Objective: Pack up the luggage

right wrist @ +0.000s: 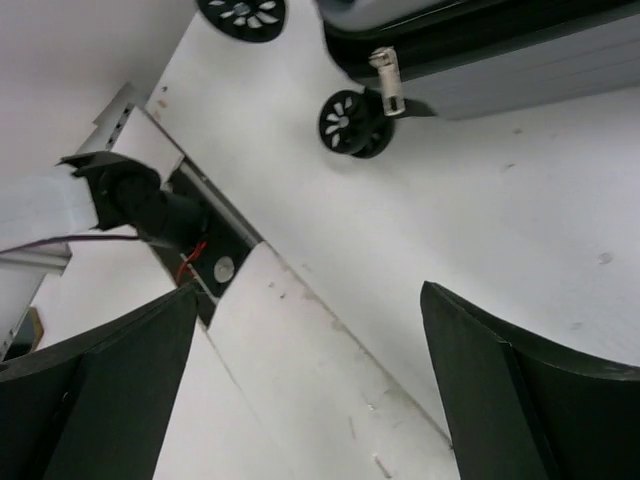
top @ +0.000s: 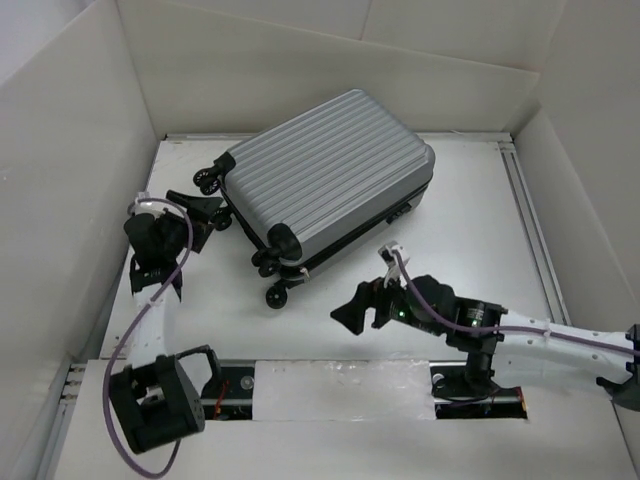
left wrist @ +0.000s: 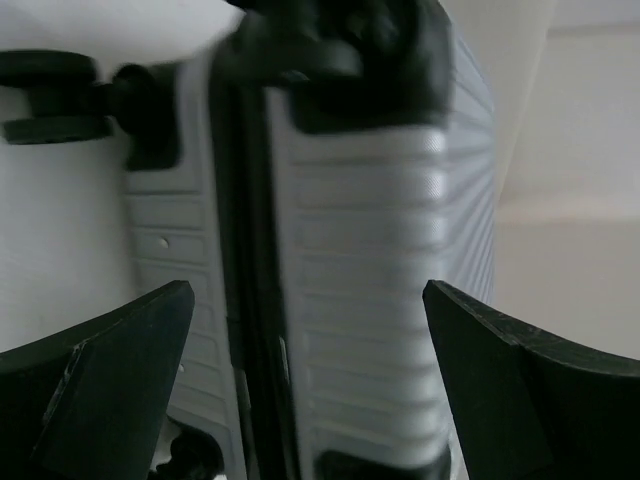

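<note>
While the closed silver-grey luggage (top: 325, 175) is lying ribbed shell up at the far centre of the table (top: 470, 210), the left gripper (top: 210, 213) is facing its wheeled end and the right gripper (top: 350, 310) its near side, both with jaws wide and empty. Opening is likely coming next, calling for a grip on the zipper pull (right wrist: 388, 82), which the right wrist view is showing.

High rear overview plus two close wrist views, all sharing the luggage (top: 330, 170)

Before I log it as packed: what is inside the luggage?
The luggage lies shut on the table; only shell, wheels and zipper pull show. Its inside is covered; contents cannot be seen.
</note>
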`<state>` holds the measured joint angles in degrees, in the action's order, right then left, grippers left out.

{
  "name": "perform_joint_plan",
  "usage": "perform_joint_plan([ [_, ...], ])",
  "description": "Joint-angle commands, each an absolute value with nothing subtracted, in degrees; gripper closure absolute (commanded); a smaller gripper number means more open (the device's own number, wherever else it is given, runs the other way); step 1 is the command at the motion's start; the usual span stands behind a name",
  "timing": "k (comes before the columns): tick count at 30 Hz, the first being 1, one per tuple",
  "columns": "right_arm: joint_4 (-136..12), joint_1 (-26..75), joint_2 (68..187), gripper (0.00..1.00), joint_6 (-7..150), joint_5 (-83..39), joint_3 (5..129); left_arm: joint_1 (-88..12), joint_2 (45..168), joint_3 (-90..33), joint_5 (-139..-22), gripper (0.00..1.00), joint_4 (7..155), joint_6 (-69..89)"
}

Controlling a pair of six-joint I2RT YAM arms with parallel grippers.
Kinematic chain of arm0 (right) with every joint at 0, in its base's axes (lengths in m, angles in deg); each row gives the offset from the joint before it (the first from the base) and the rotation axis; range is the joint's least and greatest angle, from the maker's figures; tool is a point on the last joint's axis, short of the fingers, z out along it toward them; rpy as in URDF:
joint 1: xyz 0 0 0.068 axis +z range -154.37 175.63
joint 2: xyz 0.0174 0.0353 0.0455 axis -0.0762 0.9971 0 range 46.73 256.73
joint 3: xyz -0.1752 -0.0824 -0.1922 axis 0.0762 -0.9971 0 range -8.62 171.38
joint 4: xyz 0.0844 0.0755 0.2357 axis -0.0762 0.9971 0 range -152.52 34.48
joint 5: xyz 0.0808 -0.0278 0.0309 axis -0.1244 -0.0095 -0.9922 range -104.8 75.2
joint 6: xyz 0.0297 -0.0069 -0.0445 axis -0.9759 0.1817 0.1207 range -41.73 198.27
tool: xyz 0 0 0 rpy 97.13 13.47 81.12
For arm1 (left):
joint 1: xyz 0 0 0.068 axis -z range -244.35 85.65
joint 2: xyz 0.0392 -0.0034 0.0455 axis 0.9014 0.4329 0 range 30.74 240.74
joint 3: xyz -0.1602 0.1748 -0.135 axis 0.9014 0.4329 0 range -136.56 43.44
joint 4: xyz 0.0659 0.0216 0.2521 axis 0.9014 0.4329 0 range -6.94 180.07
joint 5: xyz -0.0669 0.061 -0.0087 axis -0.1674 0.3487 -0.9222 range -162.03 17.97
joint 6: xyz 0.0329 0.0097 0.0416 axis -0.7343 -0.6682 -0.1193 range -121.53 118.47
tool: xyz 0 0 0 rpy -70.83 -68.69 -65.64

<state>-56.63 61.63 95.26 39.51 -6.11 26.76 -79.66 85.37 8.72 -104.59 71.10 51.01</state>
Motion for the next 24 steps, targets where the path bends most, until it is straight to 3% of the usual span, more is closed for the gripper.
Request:
perform_joint_plan([
  [1, -63.2, 68.0, 95.1, 0.01, 35.8, 2.1, 27.0, -84.5, 87.6, 10.4, -105.9, 0.01, 54.3, 62.5],
  [7, -70.8, 75.1, 103.3, 0.01, 34.2, 3.3, 25.3, -88.2, 105.3, 4.8, -114.5, 0.01, 43.4, 65.0],
  [10, -73.7, 76.7, 108.3, 0.01, 34.1, 3.3, 26.0, -88.2, 113.7, 6.3, -118.0, 0.01, 25.3, 74.5],
  [13, -74.4, 78.2, 112.5, 0.01, 34.7, 3.3, 27.9, -88.2, 119.6, 6.0, -119.3, 0.01, 17.4, 78.0],
  [24, -81.5, 82.0, 118.7, 0.01, 33.7, 2.1, 28.7, -85.1, 131.8, -5.0, -117.9, 0.01, 10.1, 83.3],
])
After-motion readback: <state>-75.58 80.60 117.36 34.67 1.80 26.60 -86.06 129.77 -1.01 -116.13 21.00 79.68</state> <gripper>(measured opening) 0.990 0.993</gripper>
